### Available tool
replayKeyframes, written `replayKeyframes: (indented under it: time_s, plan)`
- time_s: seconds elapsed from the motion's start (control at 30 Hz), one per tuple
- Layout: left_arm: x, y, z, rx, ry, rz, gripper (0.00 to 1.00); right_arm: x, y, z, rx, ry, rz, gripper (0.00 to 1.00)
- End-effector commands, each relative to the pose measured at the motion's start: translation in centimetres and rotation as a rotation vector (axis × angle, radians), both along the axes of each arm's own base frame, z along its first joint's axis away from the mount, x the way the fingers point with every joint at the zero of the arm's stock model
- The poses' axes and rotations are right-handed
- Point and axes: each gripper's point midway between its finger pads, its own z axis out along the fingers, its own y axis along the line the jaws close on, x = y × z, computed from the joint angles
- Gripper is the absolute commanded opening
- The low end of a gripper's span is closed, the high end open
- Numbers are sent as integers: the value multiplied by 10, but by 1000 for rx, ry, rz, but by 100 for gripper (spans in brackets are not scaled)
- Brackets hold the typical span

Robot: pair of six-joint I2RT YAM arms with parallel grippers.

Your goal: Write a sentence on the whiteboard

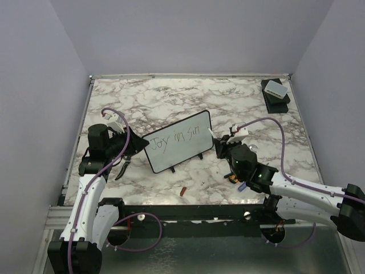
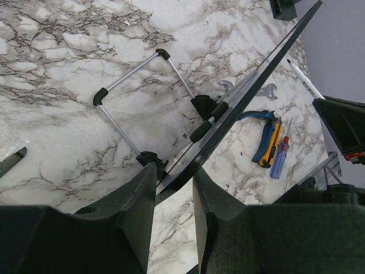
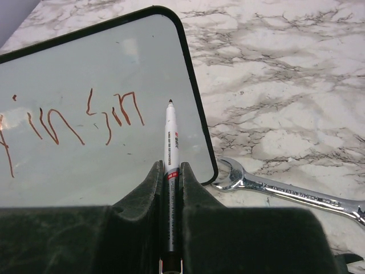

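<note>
The whiteboard (image 1: 177,142) left edge is loosely between the part-open fingers of left pincer (image 2: 174,174), marker (image 3: 171,131) is pinched in right pincer (image 3: 171,168) near the right edge, open desk (image 1: 171,97) beyond; tip contact cannot be told.

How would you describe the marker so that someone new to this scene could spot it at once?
The whiteboard stands propped in the middle of the marble table. At its right edge the right gripper clamps a thin marker, dark tip pointing at the board just past the last letters. Unlike the steel wrench lying flat nearby, it is white-barrelled and held off the table.
</note>
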Motion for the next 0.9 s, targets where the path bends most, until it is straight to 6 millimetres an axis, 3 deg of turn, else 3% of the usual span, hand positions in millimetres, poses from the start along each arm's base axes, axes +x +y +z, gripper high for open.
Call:
replayKeyframes:
  time_s: [0.0, 0.2, 0.53, 0.87]
  plan:
    - [-3, 0, -2, 1, 3, -2, 33, 4, 8, 6, 17, -26, 47, 1]
    - [-3, 0, -3, 1, 6, -2, 33, 9, 15, 11, 18, -42, 69, 1]
    - [-3, 0, -3, 1, 5, -3, 33, 16, 23, 4, 2, -30, 81, 1]
    - [-3, 0, -3, 2, 4, -4, 33, 21, 26, 12, -5, -56, 88, 1]
